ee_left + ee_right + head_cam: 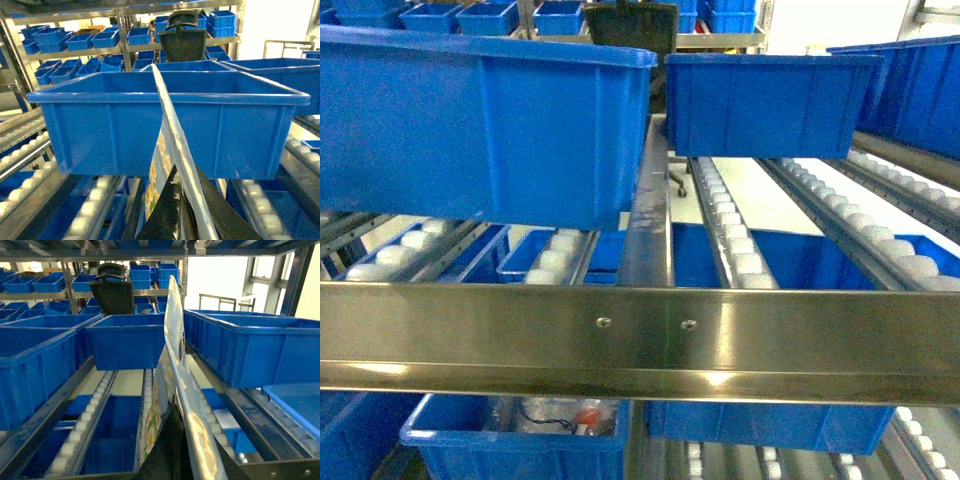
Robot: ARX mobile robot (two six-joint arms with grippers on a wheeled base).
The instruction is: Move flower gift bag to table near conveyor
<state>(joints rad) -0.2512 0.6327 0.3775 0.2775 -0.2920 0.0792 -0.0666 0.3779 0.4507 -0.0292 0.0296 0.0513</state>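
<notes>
two arms face the conveyor (740,240) with a flower gift bag pinched between them. in the left wrist view, the left gripper (182,210) has its dark jaws closed on the lower edge of the gift bag (167,150), a thin glossy sheet seen edge-on, rising in front of a big blue bin (165,125) that rests on the roller lanes. in the right wrist view, the right gripper (175,445) is likewise clamped on the bag, its floral print showing on the left face as the edge climbs toward the shelf frame above. the head view shows neither gripper nor bag, only the steel front rail (640,340), more bins and white rollers behind it.

judged from this, the carry is in hand and the table is not in sight in any view. to do it well, both grips should hold the bag's edge evenly so the thin sheet does not twist or slip, and the arms should draw back together from the rack, keeping the bag's top clear of the bin's rim and the steel rail before the base turns toward the table.

the rack lanes are shiny steel with rows of white rollers, sloping, a poor place to rest a bag. behind the bin stand shelves stacked with smaller blue bins, and right of them a bright white wall and windows.
</notes>
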